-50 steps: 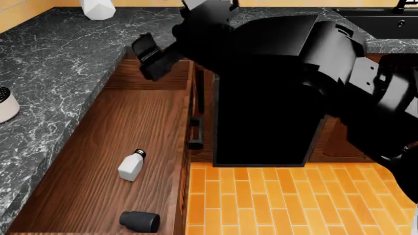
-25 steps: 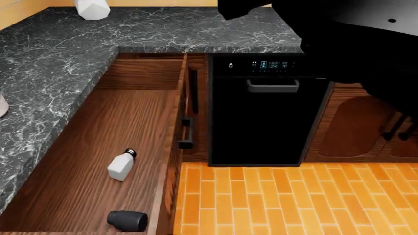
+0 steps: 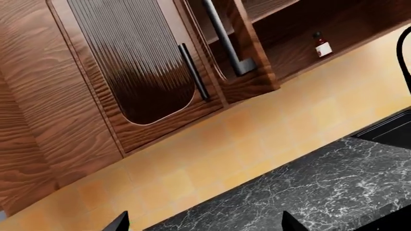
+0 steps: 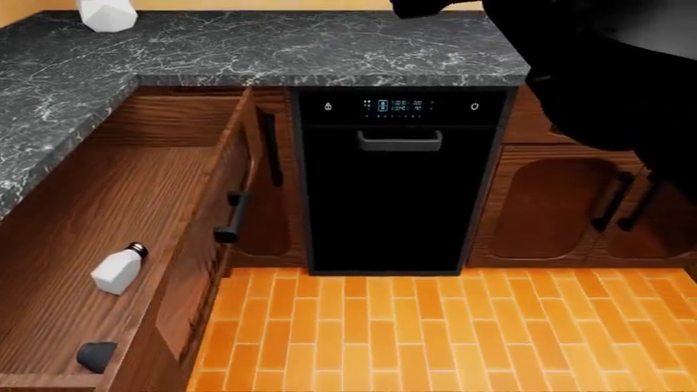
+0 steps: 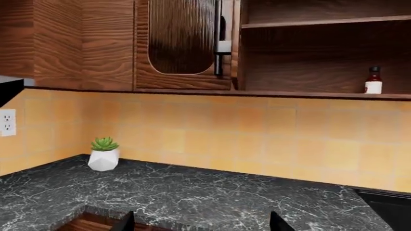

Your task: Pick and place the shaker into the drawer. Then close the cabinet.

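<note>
Shaker (image 4: 117,270), the small white bottle with a black cap, lies tilted on the wooden floor of the drawer (image 4: 65,212), which stands pulled out at the left of the head view. Near it, closer to the lower edge of that view, a dark grey shaker (image 4: 96,354) lies on its side in the same drawer; the two are apart. On the drawer front a short black bar handle (image 4: 231,219) is visible. The cabinet (image 4: 273,188) that takes the drawer is the reddish-brown unit under the black marble countertop (image 4: 273,49). On the countertop at the far left corner stands a white faceted pot (image 4: 107,14); in the right wrist view it carries a small green plant (image 5: 104,143).

To the right of the drawer is the black dishwasher (image 4: 397,180) with a grey handle, and below it the orange tiled floor (image 4: 436,335). More to the right are wooden doors (image 4: 544,204) with rounded panels.

The left gripper (image 3: 202,222) shows only two dark finger tips, set apart, with nothing between them, above the countertop. The right gripper (image 5: 200,221) also has its tips apart and holds nothing. Both wrist views show wall cupboards and a small red bottle (image 5: 373,81) on an open shelf.
</note>
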You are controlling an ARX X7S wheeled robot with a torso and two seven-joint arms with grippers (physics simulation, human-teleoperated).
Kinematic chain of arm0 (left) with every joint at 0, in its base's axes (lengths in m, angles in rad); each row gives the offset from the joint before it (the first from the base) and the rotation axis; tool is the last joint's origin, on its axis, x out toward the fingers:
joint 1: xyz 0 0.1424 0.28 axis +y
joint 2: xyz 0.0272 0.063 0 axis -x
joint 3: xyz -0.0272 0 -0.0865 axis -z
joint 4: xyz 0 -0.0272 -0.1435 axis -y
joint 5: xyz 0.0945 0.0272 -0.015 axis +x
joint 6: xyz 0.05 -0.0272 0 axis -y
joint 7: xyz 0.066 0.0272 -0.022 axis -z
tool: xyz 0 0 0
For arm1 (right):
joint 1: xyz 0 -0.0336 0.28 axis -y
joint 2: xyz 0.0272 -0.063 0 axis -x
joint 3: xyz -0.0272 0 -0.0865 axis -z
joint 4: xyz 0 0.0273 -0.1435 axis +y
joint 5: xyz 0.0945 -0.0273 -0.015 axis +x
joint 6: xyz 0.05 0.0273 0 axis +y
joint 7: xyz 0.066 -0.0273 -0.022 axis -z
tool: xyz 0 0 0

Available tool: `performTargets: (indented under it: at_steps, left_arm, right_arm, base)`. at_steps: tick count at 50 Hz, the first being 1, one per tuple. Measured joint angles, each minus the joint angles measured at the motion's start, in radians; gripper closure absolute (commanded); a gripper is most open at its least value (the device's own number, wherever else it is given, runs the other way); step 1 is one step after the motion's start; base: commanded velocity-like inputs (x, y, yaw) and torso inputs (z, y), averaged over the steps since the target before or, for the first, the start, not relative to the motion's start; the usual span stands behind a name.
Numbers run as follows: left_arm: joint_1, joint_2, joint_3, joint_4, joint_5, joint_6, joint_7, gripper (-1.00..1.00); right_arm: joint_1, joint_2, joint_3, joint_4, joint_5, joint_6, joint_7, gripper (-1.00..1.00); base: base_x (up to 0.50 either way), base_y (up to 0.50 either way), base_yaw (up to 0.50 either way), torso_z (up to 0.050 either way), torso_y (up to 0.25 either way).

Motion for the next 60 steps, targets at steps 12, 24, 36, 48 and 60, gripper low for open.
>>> performTargets:
  at_steps: [12,24,36,48,60]
  left_arm:
    - [0.030,-0.003,-0.009,0.013,-0.008,0.005,-0.016,-1.00]
    - [0.243,-0.001,-0.059,0.070,-0.037,0.077,-0.129,-1.00]
    - [0.823,0.095,-0.076,-0.074,0.035,0.470,-0.257,-1.00]
    - [1.056,0.241,-0.084,-0.477,0.121,0.821,-0.222,-1.00]
    - [1.170,0.354,-0.109,-0.809,0.116,1.075,-0.182,-1.00]
  right_arm:
    - [-0.012,0.007,0.005,0.001,0.006,-0.004,0.004,-1.00]
    - [-0.070,-0.015,-0.029,0.118,-0.032,-0.012,-0.031,-1.00]
    - [-0.346,-0.125,-0.100,0.503,-0.145,-0.196,-0.100,-1.00]
    - [-0.567,-0.339,-0.087,1.005,-0.190,-0.417,-0.256,-1.00]
    - [-0.774,-0.500,0.011,1.278,-0.219,-0.579,-0.394,-1.00]
  base:
    - [-0.04,-0.50,0.00,0.000,0.000]
    - [-0.02,-0.25,0.00,0.000,0.000]
    - [0.00,0.00,0.00,0.000,0.000]
    - [0.00,0.00,0.00,0.000,0.000]
    - [0.00,0.00,0.00,0.000,0.000]
